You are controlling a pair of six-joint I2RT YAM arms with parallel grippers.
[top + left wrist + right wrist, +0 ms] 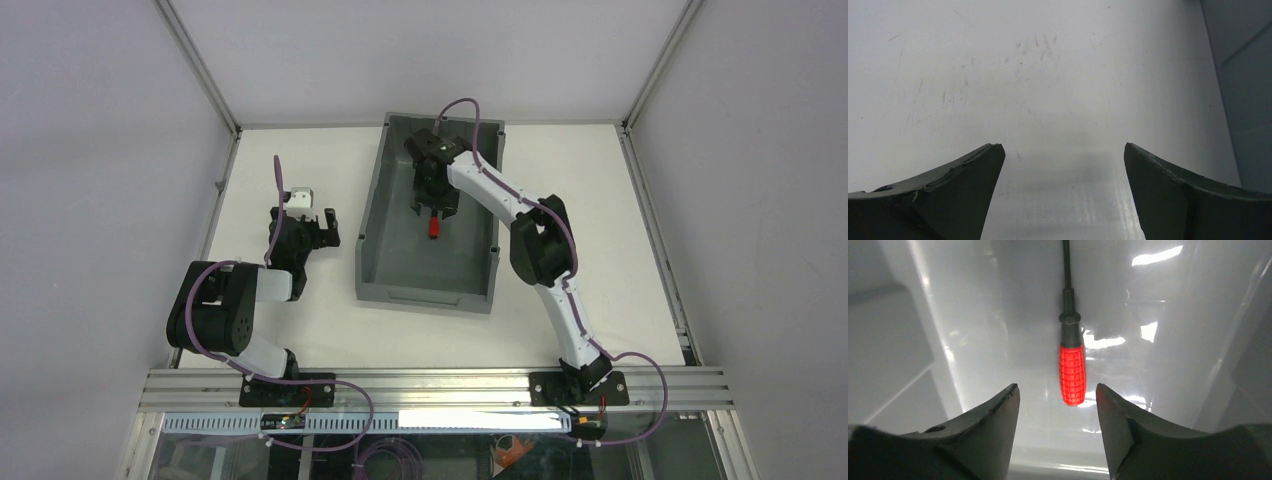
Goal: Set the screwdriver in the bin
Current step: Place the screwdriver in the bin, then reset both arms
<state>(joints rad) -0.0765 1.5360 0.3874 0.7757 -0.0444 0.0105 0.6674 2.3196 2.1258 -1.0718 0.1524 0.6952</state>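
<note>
The screwdriver (434,228), with a red handle and thin black shaft, is inside the grey bin (372,215). In the right wrist view the screwdriver (1071,375) lies on the bin's pale floor (993,315), its handle end just beyond my fingertips and touching neither. My right gripper (1057,390) is open and holds nothing; it hangs inside the bin just behind the handle (436,205). My left gripper (330,228) rests over the table left of the bin, open and empty (1064,146).
The bin's outer wall (1248,100) shows at the right edge of the left wrist view, close to the left gripper. The bin's tall sloping walls (893,340) rise on both sides of the right gripper. A scratched white tabletop (1023,75) lies under the left gripper.
</note>
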